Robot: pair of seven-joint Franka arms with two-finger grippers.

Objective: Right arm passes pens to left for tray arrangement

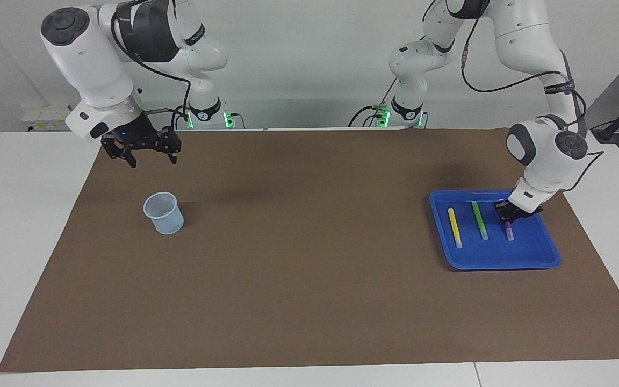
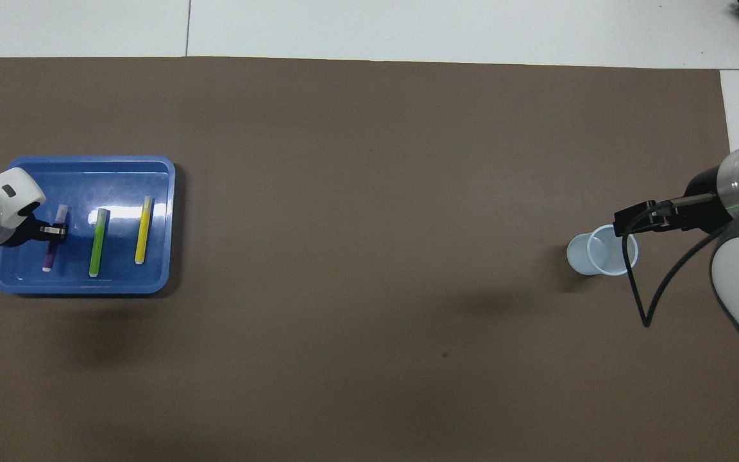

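The blue tray (image 1: pixel 535 258) (image 2: pixel 87 168) lies at the left arm's end of the table. In it a yellow pen (image 1: pixel 454 227) (image 2: pixel 144 230) and a green pen (image 1: pixel 480 220) (image 2: pixel 97 242) lie side by side. My left gripper (image 1: pixel 505 216) (image 2: pixel 55 230) is low in the tray, shut on the purple pen (image 1: pixel 509 231) (image 2: pixel 50 256), which runs parallel to the green pen with its pale end pointing away from the robots. My right gripper (image 1: pixel 148 156) (image 2: pixel 629 219) hangs open and holds nothing, over the mat at the right arm's end.
A small pale blue mesh cup (image 1: pixel 164 213) (image 2: pixel 600 251) stands on the brown mat (image 1: pixel 309 269) at the right arm's end, under the right gripper in the overhead view. White table shows around the mat.
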